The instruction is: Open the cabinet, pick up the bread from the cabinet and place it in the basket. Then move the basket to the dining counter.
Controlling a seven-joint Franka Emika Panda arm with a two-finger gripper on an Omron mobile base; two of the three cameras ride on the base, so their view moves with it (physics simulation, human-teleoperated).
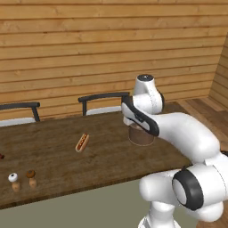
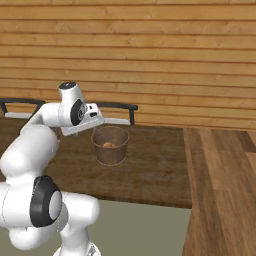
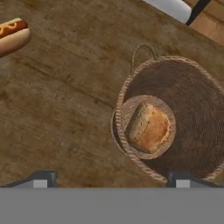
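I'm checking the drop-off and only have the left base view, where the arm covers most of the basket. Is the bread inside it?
Observer: Yes. The hand view shows the golden-brown roundish bread lying on the bottom of the round brown woven basket.
Operator: Is the end effector gripping anything?
Observer: No. The end effector is open above the basket and holds nothing.
Operator: Is the basket upright?
Observer: Yes. In the right base view it stands upright on the dark brown wood-grain dining counter.

White robot arm with dark joints

Glossy white rounded shells are covering the arm [image 1: 191,138], black rings are banding its joints, a black cap is topping the segment above the basket [image 2: 110,145], and two small dark finger tips [image 3: 43,178] are showing.
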